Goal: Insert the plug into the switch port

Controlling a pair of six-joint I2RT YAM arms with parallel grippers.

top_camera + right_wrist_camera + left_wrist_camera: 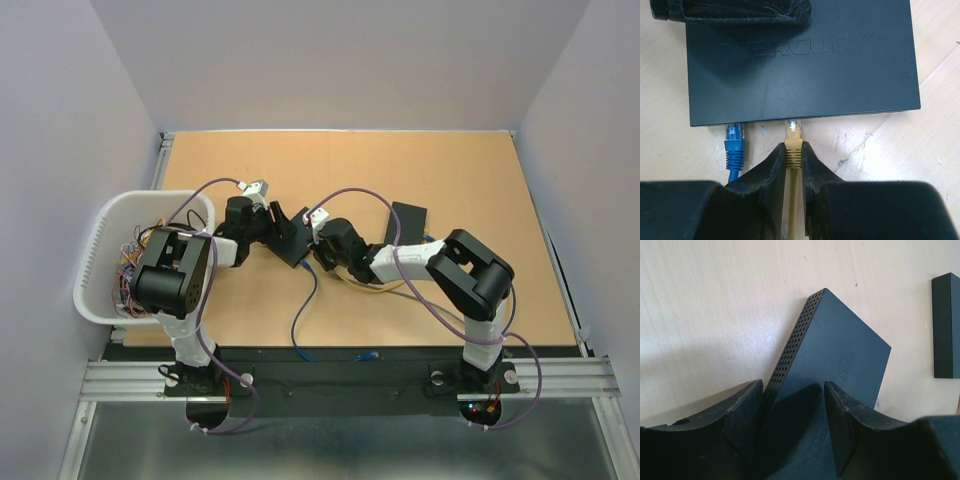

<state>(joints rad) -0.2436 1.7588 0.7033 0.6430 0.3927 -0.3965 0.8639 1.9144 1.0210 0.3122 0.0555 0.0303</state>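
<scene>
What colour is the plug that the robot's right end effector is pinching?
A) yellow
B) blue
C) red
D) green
A: in the right wrist view the right end effector is closed on the yellow plug at the edge of the switch, while the blue plug sits beside it with nothing holding it.

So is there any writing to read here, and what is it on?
"MERCURY": on the top of the switch, right wrist view.
"ME": start of the same logo, left wrist view; the rest is hidden or blurred.
No readable text on the yellow plug or the blue plug.
</scene>
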